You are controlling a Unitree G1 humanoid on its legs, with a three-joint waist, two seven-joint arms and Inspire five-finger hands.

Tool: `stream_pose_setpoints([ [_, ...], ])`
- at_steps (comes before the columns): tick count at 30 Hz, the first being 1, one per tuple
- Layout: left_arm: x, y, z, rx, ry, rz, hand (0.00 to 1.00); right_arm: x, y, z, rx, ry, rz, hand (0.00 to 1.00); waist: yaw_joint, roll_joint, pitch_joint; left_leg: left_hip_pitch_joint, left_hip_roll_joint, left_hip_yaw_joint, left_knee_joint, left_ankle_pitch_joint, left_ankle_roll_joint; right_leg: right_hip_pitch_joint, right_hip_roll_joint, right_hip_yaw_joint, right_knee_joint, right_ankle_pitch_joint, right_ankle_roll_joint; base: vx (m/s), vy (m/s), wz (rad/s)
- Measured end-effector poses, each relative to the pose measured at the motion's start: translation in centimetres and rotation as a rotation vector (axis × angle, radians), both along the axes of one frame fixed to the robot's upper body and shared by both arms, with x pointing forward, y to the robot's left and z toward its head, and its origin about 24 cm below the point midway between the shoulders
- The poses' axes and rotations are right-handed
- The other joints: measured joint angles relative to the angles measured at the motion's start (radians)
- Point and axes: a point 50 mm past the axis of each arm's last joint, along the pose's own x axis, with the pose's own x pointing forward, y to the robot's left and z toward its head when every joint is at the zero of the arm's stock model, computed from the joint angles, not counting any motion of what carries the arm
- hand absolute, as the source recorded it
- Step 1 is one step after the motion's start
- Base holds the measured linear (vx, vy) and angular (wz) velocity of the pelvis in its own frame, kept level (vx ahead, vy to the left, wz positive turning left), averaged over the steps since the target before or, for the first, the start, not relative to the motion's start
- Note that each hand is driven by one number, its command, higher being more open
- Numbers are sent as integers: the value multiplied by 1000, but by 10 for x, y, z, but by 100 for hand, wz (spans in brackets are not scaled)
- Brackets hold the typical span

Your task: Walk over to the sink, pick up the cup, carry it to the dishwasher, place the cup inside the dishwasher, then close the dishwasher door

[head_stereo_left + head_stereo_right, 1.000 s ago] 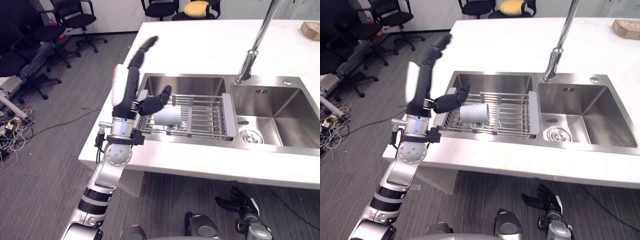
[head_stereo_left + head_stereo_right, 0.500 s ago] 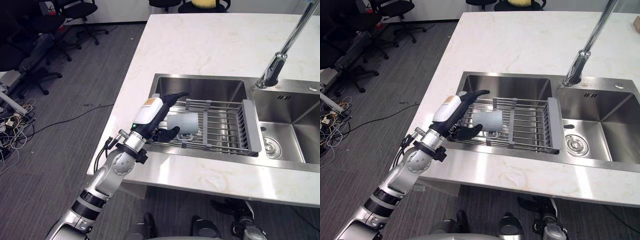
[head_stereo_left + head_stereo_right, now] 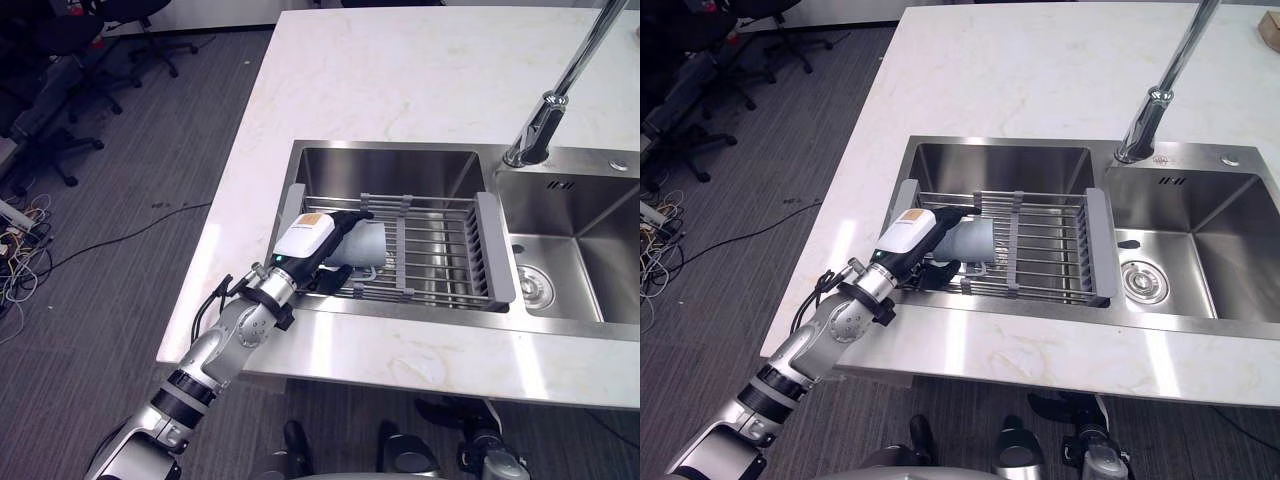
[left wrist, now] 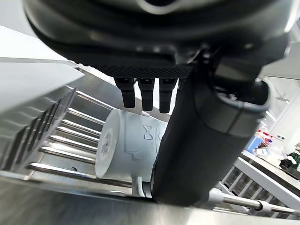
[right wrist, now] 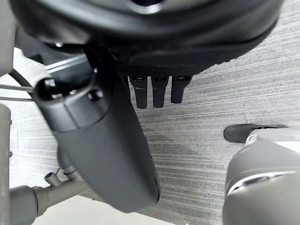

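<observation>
A pale grey cup [image 3: 366, 243] lies on its side on a wire rack [image 3: 445, 262] over the left sink basin [image 3: 385, 172]. My left hand [image 3: 312, 236] reaches in from the counter's front left and sits at the cup's open end. Its straight fingers [image 4: 146, 93] stretch over the cup [image 4: 125, 151] and its thumb [image 4: 201, 140] stands along the cup's side; the hand is open. My right hand [image 5: 140, 37] hangs low over the floor, with fingers [image 5: 159, 92] straight and nothing in it.
A tall chrome faucet [image 3: 547, 122] rises behind the divide between the basins. The right basin [image 3: 585, 255] has a round drain [image 3: 535, 290]. White marble counter [image 3: 400, 70] surrounds the sink. Office chairs [image 3: 55, 40] stand on the grey floor at the far left.
My left hand has come down from a raised pose beside the sink to the cup, its fingers now over it. The camera has shifted, so the whole sink sits differently.
</observation>
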Motion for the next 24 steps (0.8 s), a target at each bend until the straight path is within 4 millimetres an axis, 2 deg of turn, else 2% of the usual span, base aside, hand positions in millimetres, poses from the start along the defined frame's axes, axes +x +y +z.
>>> stream_pose_setpoints([
  [4,10,-5,2,55,-7,-3,90,6,0,2,0,-14,3,90,-9,1,0,-10,-3,17,-4,0,1,-23,-2,18,4,4,2,0,21,-12],
  [5,11,-4,1,61,-5,1,30,6,0,2,0,-15,4,90,-10,1,0,-10,-3,22,-4,0,1,-27,-2,23,6,4,2,7,14,-17],
  [11,23,-4,10,115,-23,4,30,5,0,2,1,-13,4,90,-37,1,0,-14,-4,37,-7,1,1,-45,-1,35,16,4,2,-5,3,-8],
  [15,25,0,12,131,-28,5,30,4,0,1,0,-9,3,90,-52,3,-2,-13,-4,38,-10,2,2,-45,-1,35,12,7,3,-2,-1,-1],
  [22,23,2,14,76,-9,11,30,3,0,0,2,-3,0,90,-56,3,-2,-11,-9,39,-13,2,3,-41,-4,38,5,11,6,0,0,0],
  [24,14,0,19,-24,-12,13,30,1,0,-1,2,3,-5,90,-55,3,-2,-1,-9,37,-13,2,3,-27,-4,37,-1,11,6,9,1,2],
])
